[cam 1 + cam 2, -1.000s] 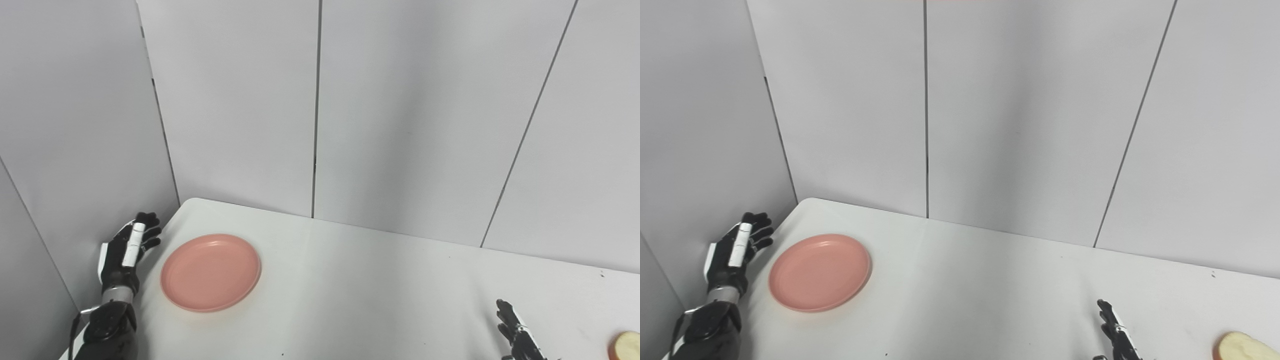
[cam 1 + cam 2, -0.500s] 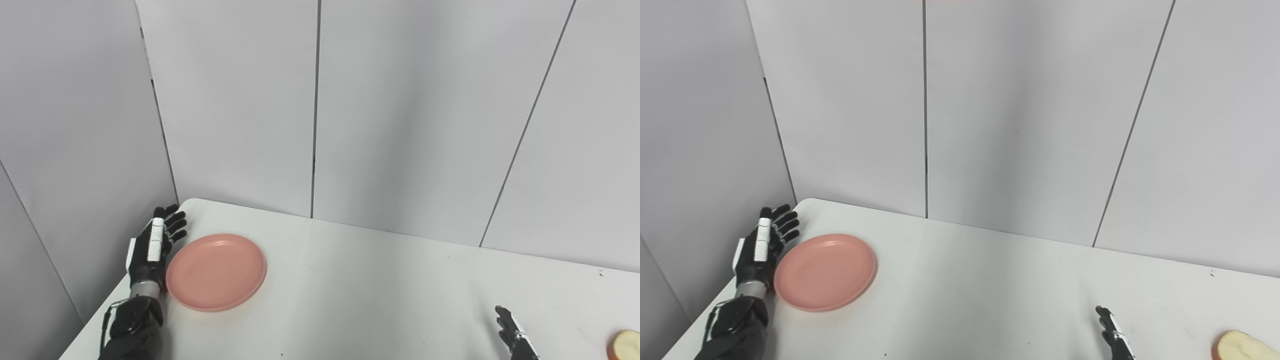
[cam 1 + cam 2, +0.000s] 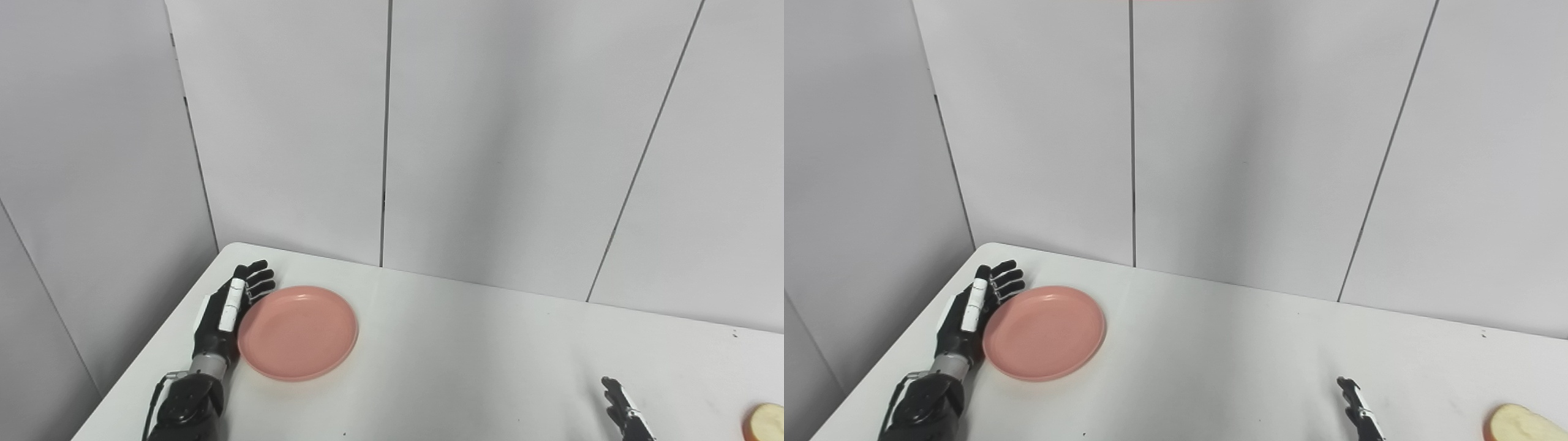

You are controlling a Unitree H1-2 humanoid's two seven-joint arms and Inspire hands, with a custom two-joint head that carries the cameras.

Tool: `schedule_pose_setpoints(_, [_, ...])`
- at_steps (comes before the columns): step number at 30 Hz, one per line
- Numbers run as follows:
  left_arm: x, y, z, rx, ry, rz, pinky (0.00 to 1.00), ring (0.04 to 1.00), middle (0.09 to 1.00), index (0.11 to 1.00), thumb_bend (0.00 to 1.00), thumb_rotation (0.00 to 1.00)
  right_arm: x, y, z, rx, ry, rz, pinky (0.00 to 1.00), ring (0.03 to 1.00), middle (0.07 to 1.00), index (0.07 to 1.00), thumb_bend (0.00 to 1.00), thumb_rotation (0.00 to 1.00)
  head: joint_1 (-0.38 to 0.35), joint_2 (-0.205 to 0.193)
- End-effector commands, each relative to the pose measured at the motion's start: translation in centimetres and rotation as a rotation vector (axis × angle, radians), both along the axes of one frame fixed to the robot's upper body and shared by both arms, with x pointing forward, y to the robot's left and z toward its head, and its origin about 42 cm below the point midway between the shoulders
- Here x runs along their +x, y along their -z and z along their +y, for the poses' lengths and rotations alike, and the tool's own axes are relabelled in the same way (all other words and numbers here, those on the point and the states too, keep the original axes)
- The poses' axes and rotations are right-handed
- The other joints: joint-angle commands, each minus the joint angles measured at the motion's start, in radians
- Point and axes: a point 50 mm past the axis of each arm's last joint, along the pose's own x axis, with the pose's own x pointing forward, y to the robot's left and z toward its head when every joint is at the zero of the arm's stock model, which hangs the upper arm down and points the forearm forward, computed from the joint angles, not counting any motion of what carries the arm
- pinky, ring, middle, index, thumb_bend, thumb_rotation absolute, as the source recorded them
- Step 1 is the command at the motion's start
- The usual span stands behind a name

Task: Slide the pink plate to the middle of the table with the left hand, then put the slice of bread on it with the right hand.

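The pink plate point(image 3: 298, 332) lies flat on the left part of the white table point(image 3: 465, 355). My left hand point(image 3: 228, 309) is open, fingers straight, standing edge-on against the plate's left rim. It also shows in the right eye view point(image 3: 975, 312) beside the plate point(image 3: 1044, 332). The slice of bread point(image 3: 1519, 424) lies at the bottom right, cut by the frame edge. The fingers and part of the back of my right hand point(image 3: 1356, 409) show at the bottom edge, left of the bread and apart from it.
Grey wall panels point(image 3: 490, 135) stand close behind the table and along its left side. The table's left edge point(image 3: 147, 361) runs just beside my left arm.
My left hand came in from beyond the table's left edge, met the plate's rim and pushed the plate to the right. My right hand sank a little lower in the frame.
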Motion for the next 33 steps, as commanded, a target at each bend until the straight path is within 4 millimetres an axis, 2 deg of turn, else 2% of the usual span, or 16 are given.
schedule_pose_setpoints(1, [-0.1, 0.5, -1.8, 0.000, 0.050, 0.020, 0.73, 0.763, 0.765, 0.731, 0.95, 0.87, -1.5, 1.7, -0.2, 0.011, 0.022, 0.051, 0.98, 0.981, 0.984, 0.927, 0.68, 0.89, -0.003, 0.003])
schedule_pose_setpoints(5, [-0.2, 0.6, -3.5, -0.001, 0.076, 0.016, 0.70, 0.751, 0.755, 0.723, 0.98, 0.85, -1.6, 1.7, -0.1, 0.008, 0.022, 0.047, 0.98, 0.979, 0.983, 0.930, 0.66, 0.88, -0.009, 0.009])
schedule_pose_setpoints(9, [-0.1, 0.9, -6.2, 0.002, 0.131, 0.013, 0.69, 0.743, 0.748, 0.721, 0.96, 0.86, -1.6, 1.6, 0.2, 0.004, 0.022, 0.053, 0.98, 0.973, 0.983, 0.927, 0.62, 0.87, -0.021, 0.012])
schedule_pose_setpoints(17, [0.6, 1.0, -11.0, 0.003, 0.225, 0.004, 0.69, 0.756, 0.752, 0.715, 0.95, 0.86, -1.5, 1.6, 0.9, -0.013, 0.025, 0.047, 0.96, 0.955, 0.971, 0.915, 0.67, 0.89, -0.062, 0.020])
schedule_pose_setpoints(22, [0.8, 1.1, -14.0, -0.016, 0.285, 0.004, 0.70, 0.759, 0.753, 0.715, 0.98, 0.87, -1.6, 1.5, 1.4, -0.023, 0.027, 0.036, 0.94, 0.937, 0.962, 0.899, 0.68, 0.90, -0.061, 0.023])
schedule_pose_setpoints(29, [0.9, 1.5, -17.9, 0.011, 0.399, 0.033, 0.72, 0.749, 0.748, 0.701, 0.97, 0.88, -1.7, 1.1, 2.2, -0.036, 0.033, 0.035, 0.93, 0.932, 0.962, 0.897, 0.68, 0.91, -0.104, 0.052])
schedule_pose_setpoints(33, [0.7, 1.8, -19.5, 0.011, 0.466, 0.061, 0.72, 0.768, 0.775, 0.736, 0.97, 0.91, -1.6, 0.7, 2.7, -0.045, 0.036, 0.033, 0.93, 0.920, 0.959, 0.893, 0.68, 0.92, -0.128, 0.078])
